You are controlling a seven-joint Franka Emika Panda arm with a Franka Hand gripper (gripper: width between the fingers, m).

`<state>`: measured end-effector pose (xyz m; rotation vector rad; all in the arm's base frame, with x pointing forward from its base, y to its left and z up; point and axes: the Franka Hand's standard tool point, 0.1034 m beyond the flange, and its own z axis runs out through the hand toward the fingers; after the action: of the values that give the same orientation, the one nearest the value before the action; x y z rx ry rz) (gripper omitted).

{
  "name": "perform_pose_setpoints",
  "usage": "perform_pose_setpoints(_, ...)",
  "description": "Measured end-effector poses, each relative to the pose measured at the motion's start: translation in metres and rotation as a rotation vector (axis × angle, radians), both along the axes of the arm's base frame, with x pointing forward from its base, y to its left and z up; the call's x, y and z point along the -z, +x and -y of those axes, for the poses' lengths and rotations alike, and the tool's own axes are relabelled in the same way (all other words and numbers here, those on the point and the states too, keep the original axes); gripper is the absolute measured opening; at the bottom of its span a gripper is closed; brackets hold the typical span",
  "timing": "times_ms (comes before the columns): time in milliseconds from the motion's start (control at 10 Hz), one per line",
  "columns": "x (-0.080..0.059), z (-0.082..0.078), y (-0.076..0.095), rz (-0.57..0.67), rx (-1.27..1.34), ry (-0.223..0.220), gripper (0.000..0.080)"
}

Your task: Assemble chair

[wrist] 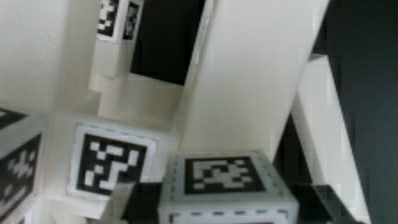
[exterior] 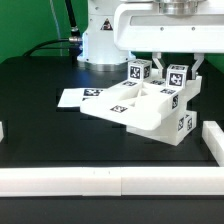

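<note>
1. One flat marker board (exterior: 78, 97) lies on the black table (exterior: 40, 130) toward the exterior view's left; it is no chair part.
2. Right of it, mid-table, sits the chair (exterior: 140, 108), a cluster of white tagged pieces that look partly joined: a wide seat-like slab tilted low, blocks stacked at its right side.
3. Two tagged uprights (exterior: 139, 72) rise from the cluster's back.
4. Above them the gripper (exterior: 172, 62) hangs with its fingers straddling the right upright; they have closed and grip it, and the wrist view only shows tags and white posts close up.
5. Judging by this, assembly is partway; some pieces seem to need seating, and a front rail (exterior: 110, 182) borders the table.
</note>
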<state>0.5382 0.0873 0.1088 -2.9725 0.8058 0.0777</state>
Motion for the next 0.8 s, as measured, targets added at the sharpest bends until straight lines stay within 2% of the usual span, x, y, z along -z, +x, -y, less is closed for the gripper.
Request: perform_pose_setpoints(800, -0.0002, -0.0025, 0.0001, -0.035, 0.509, -0.013, 0.0284)
